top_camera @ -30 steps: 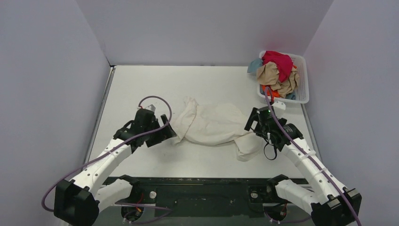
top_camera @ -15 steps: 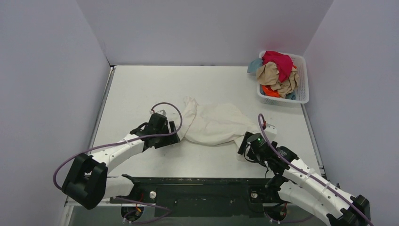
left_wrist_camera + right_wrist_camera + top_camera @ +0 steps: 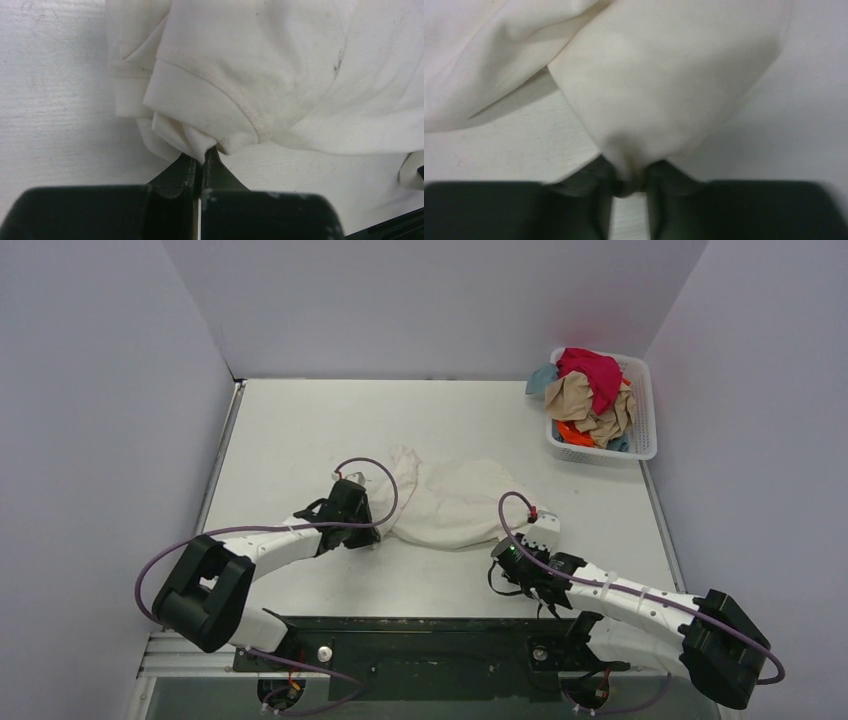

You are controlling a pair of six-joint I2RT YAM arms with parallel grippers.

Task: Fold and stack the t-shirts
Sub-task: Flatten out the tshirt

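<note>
Shirts: five colours counted, one cream-white t-shirt [image 3: 450, 505] and four in a heap.
Cream-white t-shirt: lies bunched and crumpled on the table [image 3: 300, 430], near its middle, between the two arms.
Heap: magenta-red shirt [image 3: 592, 372] on top, tan shirt [image 3: 590, 405] below it, orange shirt [image 3: 570, 430] and pale blue shirt [image 3: 541, 377] peeking out at the edges.
Basket: one white basket [image 3: 648, 410] holds the heap at the table's far right corner.
Left end effector [image 3: 201, 160]: pressed together on a fold of the cream-white t-shirt at its near left edge, just under a stitched hem.
Right end effector [image 3: 629, 180]: pinching a rounded fold at the near right end of the same shirt.
Hard to make out: whether the heap hides more shirts. The right wrist view is blurred. Neck and sleeves of the bunched shirt cannot be told apart from above.
</note>
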